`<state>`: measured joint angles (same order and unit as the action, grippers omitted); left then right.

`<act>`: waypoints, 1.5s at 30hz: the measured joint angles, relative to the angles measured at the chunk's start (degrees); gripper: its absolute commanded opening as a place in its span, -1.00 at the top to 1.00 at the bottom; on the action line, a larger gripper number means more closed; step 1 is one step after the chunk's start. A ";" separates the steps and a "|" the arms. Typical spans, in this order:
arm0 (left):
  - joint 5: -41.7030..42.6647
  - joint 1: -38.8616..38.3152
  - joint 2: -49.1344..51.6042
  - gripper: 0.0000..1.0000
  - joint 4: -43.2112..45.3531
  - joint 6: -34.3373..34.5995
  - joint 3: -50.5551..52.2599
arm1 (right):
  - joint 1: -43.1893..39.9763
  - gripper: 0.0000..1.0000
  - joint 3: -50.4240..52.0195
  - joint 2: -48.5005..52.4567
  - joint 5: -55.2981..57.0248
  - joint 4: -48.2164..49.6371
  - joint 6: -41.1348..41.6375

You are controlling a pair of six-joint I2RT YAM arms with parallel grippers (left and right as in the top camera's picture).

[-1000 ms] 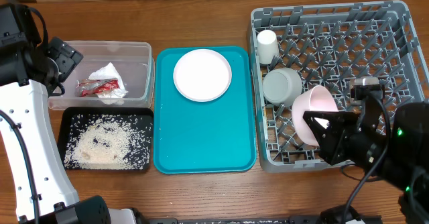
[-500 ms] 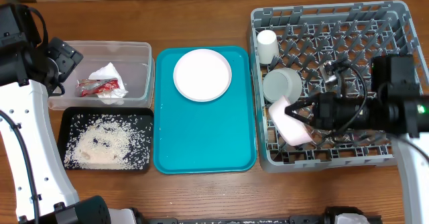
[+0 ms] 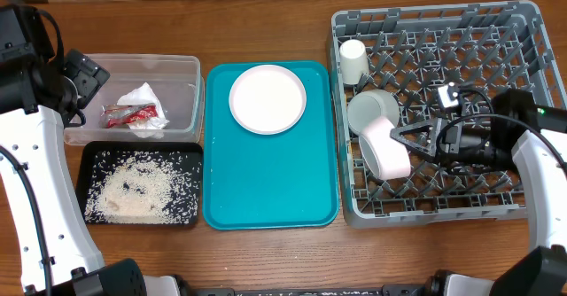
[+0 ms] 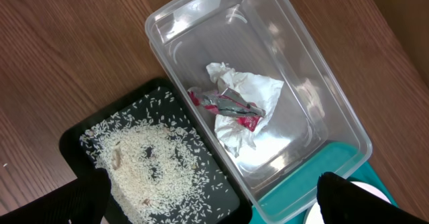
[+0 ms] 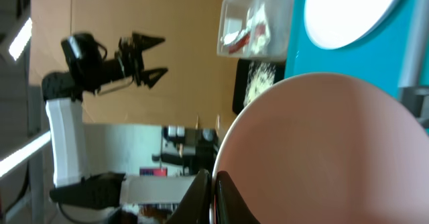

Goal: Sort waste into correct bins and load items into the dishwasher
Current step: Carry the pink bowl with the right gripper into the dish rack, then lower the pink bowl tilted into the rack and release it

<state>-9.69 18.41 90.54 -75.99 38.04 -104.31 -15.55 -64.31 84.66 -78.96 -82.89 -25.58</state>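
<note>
My right gripper (image 3: 406,141) (image 5: 214,187) is shut on the rim of the pale pink bowl (image 3: 381,154) (image 5: 335,157), holding it tilted on edge over the front left of the grey dish rack (image 3: 496,30). A white bowl (image 3: 372,110) and the white cup (image 3: 353,58) sit in the rack's left side. A white plate (image 3: 267,98) rests on the teal tray (image 3: 266,190). My left gripper (image 3: 80,79) (image 4: 214,204) is open and empty above the clear tub (image 3: 182,66) (image 4: 322,90), which holds the red wrapper (image 3: 131,113) (image 4: 231,106) and the napkin (image 3: 142,97) (image 4: 251,86). Rice (image 3: 133,194) (image 4: 147,163) lies in the black tray (image 3: 89,154) (image 4: 80,140).
The teal tray lies between the bins and the rack. The rack's upright pegs fill its middle and right side. Bare wooden table runs along the back edge and the front edge.
My right arm has moved lower over the rack. The pink bowl has shifted left and tipped more on edge. The left arm has not moved.
</note>
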 measured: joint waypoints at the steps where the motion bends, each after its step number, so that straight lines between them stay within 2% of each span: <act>1: 0.00 0.00 0.00 -0.99 -0.02 0.00 0.00 | -0.70 0.92 1.27 0.33 -0.42 1.11 -0.70; 10: -0.02 0.00 0.00 -1.00 -0.11 0.00 0.00 | -1.62 0.92 10.36 1.66 -6.01 8.41 -2.97; 26: 0.00 0.00 0.00 -1.00 -0.11 0.00 0.00 | -1.60 0.92 16.50 1.66 -8.85 14.16 -3.15; 45: -0.02 0.00 0.00 -1.00 -0.13 0.00 0.00 | -1.62 0.92 16.59 1.66 -8.96 16.87 6.54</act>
<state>-9.72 18.41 90.54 -76.12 38.04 -104.31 -17.17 -47.72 86.32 -87.92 -66.02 -19.05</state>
